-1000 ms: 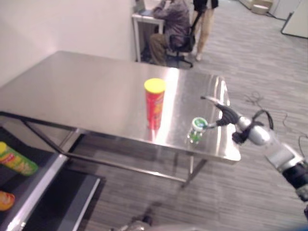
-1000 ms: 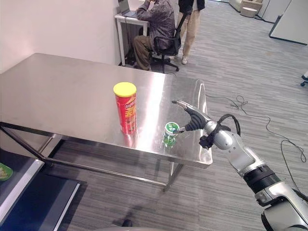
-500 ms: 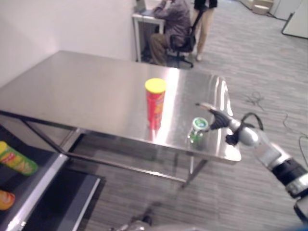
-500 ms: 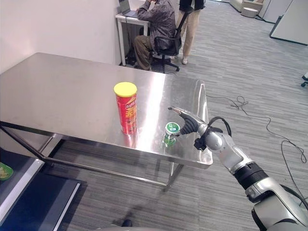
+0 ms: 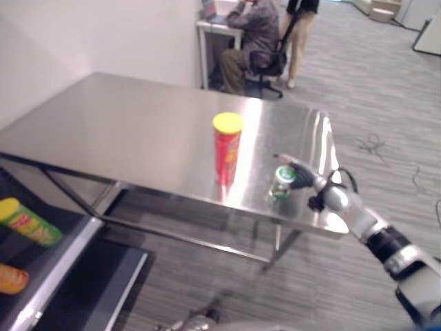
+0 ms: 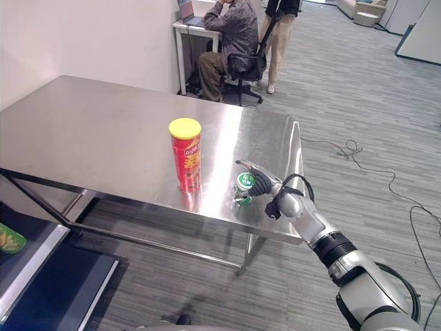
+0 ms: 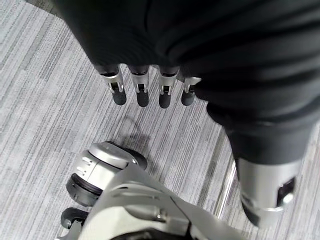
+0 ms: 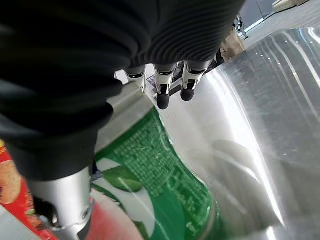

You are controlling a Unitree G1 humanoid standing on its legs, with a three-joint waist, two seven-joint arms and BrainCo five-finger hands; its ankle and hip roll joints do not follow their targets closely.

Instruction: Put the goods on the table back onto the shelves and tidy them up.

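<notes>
A red chip tube (image 5: 227, 147) with a yellow lid stands upright near the middle of the steel table (image 5: 124, 131). To its right, near the table's front right corner, stands a small green can (image 6: 244, 187). My right hand (image 6: 261, 183) is open right beside the can, on its right side. In the right wrist view the can (image 8: 165, 170) sits between the straight fingers (image 8: 162, 87) and the thumb (image 8: 60, 200), with the red tube (image 8: 14, 195) behind it. My left hand (image 7: 141, 90) hangs open over the floor.
A low dark shelf (image 5: 62, 269) at the lower left holds a green and yellow packet (image 5: 29, 222) and an orange one (image 5: 10, 279). Two people (image 5: 258, 31) are at a desk beyond the table's far edge. Grey carpet surrounds the table.
My right hand has moved left and closer, from just right of the green can to right up against it. The tube and can have stayed put.
</notes>
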